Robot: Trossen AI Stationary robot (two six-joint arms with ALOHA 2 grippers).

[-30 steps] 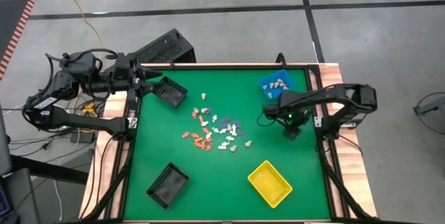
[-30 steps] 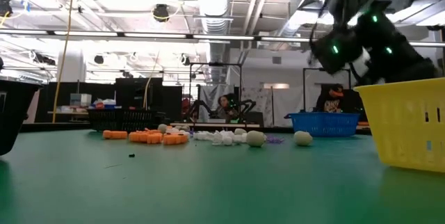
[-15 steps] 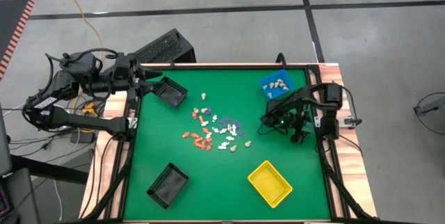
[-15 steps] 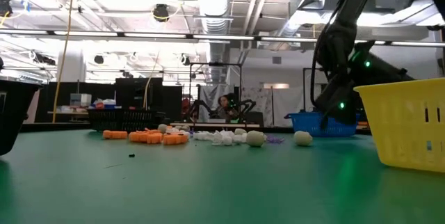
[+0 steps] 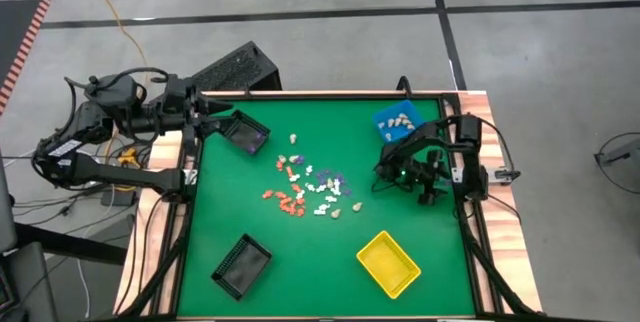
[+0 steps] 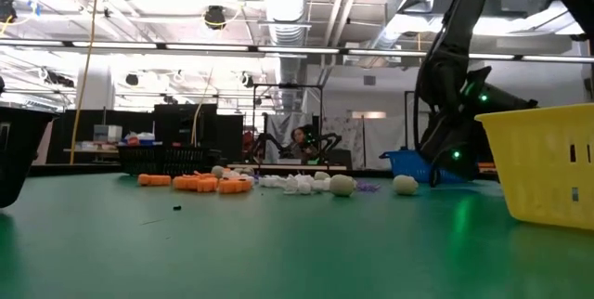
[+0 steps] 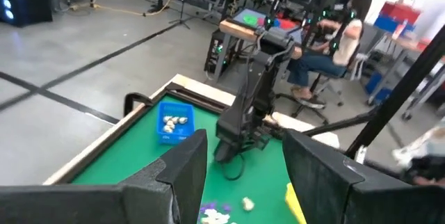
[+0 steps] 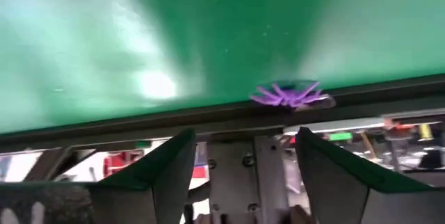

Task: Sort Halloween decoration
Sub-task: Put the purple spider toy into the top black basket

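The right gripper [image 5: 427, 194] sits low over the green tabletop [image 5: 300, 252] near its right edge; its fingers [image 8: 167, 175] stand apart with nothing between them. A purple spider-like decoration [image 8: 288, 94] lies on the tabletop edge just ahead of these fingers. The main cluster of Halloween decoration [image 5: 308, 186], in orange, white, purple and beige, lies at the tabletop centre, well apart from the right fingers. The blue bin [image 5: 398, 119] holding beige pieces stands near the right gripper; the yellow bin [image 5: 388, 263] stands near it on the other side. The left gripper [image 5: 222, 114] rests at the left edge beside a black bin [image 5: 245, 132], fingers [image 7: 182, 175] apart and empty
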